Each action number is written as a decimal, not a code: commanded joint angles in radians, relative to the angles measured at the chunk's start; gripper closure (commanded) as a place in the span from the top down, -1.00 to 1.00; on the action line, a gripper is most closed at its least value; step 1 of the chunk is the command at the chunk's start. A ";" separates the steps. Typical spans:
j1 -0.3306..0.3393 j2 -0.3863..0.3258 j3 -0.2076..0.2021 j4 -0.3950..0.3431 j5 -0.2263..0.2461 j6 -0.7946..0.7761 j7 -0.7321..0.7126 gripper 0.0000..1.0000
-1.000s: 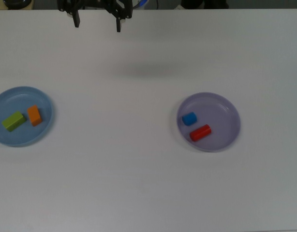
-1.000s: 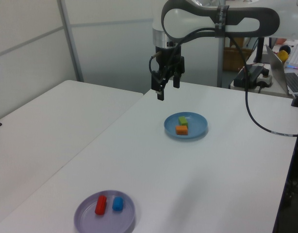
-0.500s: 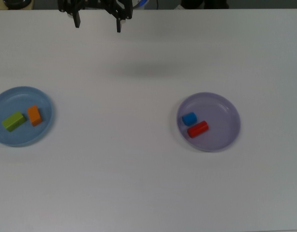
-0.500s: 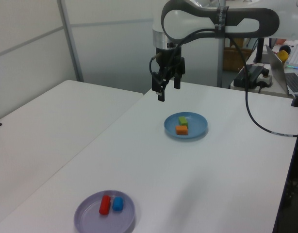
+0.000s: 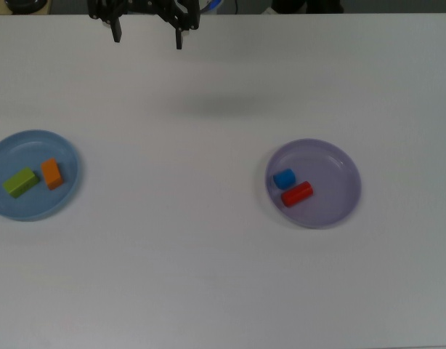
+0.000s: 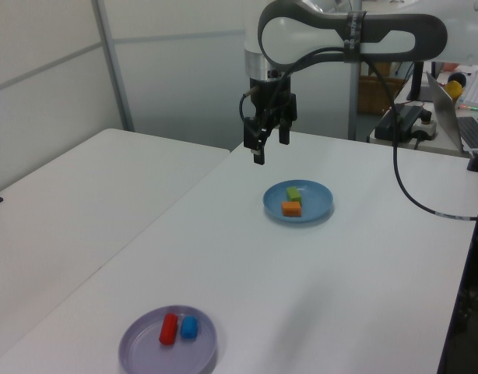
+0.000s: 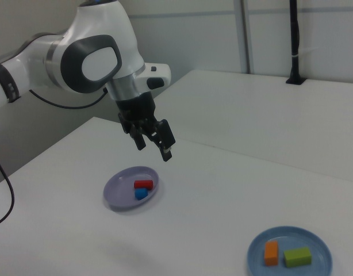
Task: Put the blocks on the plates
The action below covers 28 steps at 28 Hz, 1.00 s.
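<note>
The light blue plate [image 5: 34, 145] at the top view's left carries the lime-green brick [image 5: 20, 182] and the orange brick [image 5: 52, 174], side by side. Over on the top view's right, the lavender plate [image 5: 332, 182] carries the blue cube [image 5: 284, 178] with the red cylinder [image 5: 297, 194] touching it. My gripper [image 5: 147, 36] hangs open and empty, high above the table's far edge, well clear of both plates. The left view shows the gripper [image 6: 270, 146] above and behind the blue plate [image 6: 313, 202]. In the right view the gripper [image 7: 153, 147] hovers over the lavender plate [image 7: 116, 192].
A second white table [image 6: 83, 195] adjoins along the left view's left side. A laptop and cables [image 6: 426, 117] sit beyond the table's far end by the arm's base. A black cable [image 6: 410, 187] hangs from the arm above the table.
The red cylinder has rolled a little closer to the blue cube and come to rest against it. The gripper has stayed at about the same height, still open.
</note>
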 commanded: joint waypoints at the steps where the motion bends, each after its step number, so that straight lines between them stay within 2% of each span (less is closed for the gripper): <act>1: 0.006 0.005 0.004 0.002 -0.004 -0.018 0.001 1.00; 9: 0.006 0.002 0.011 0.002 -0.002 -0.021 -0.042 1.00; 28: 0.006 0.004 0.018 -0.001 -0.004 -0.021 -0.039 1.00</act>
